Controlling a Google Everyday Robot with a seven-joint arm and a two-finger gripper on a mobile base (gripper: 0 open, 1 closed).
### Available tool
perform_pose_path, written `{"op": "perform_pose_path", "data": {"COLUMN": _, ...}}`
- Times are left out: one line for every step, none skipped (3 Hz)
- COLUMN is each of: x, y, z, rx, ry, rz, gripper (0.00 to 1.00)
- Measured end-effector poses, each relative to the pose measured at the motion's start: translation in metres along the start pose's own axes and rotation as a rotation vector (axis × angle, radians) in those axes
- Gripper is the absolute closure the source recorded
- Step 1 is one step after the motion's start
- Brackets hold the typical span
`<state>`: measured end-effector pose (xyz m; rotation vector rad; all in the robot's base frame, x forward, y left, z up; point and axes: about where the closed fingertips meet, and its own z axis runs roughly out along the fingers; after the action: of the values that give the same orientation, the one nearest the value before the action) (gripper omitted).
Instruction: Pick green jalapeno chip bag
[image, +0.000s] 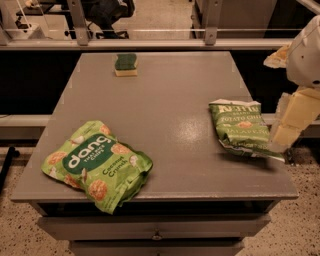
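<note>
The flat, crinkled dark-green jalapeno chip bag (239, 127) lies near the right edge of the grey rectangular surface (165, 110). Its white band is at the far end, its pale lettering faces up, and its near-right corner reaches almost to the rim. The cream-coloured end effector (283, 137) hangs from the pale arm at the right border of the view and appears at the bag's right side; whether it is touching that edge or just overlapping it in the view cannot be told from this angle. It is wide apart, not clamped on the foil. The bag thus lies directly camera-left of the end effector, though whether there is still a gap to cross cannot be told. Its long axis appears to run from far to near, leaning a little toward the near right, so the end effector faces a long side rather than an end. Well apart, at the near-left corner, rests the larger, puffier lime-green "dang" snack bag (97, 165), and a small green-and-yellow sponge (125, 65) sits near the far edge; neither stands in the way. The coming move likely turns on a firm hold of that right edge, since thin foil may slip.
</note>
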<state>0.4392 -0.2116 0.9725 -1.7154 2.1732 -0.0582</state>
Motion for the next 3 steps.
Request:
{"op": "perform_pose_path", "data": {"x": 0.004, "y": 0.0, "z": 0.018, "rx": 0.014, "ry": -0.029, "rz": -0.001, "gripper": 0.0}}
{"op": "perform_pose_path", "data": {"x": 0.018, "y": -0.002, "z": 0.05, "rx": 0.013, "ry": -0.046, "rz": 0.021, "gripper": 0.0}}
{"op": "perform_pose_path", "data": {"x": 0.03, "y": -0.002, "z": 0.081, "rx": -0.008, "ry": -0.067, "rz": 0.055, "gripper": 0.0}}
